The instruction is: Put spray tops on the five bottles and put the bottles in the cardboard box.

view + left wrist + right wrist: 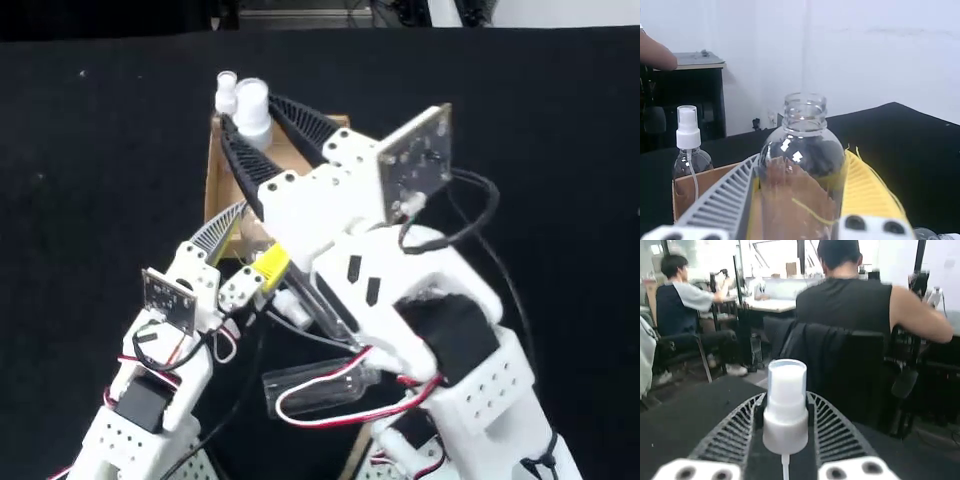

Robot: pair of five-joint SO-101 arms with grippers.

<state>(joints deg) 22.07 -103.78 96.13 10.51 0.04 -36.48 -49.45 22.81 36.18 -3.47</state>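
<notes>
Right gripper (786,407) pinches a spray top (786,390) at 12 o'clock from the left gripper (802,165), which clamps an open bottle (805,130) upright at 6 o'clock of the cardboard box (213,170). Likely risk: the tube (785,467) misses the narrow neck, or a sideways push tilts the bottle.

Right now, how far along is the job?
Done: one capped bottle appears to stand in the box. In hand: the left gripper holds an open bottle, the right gripper a spray top. Left: joining those, boxing them, and bare bottles lying on the table.
</notes>
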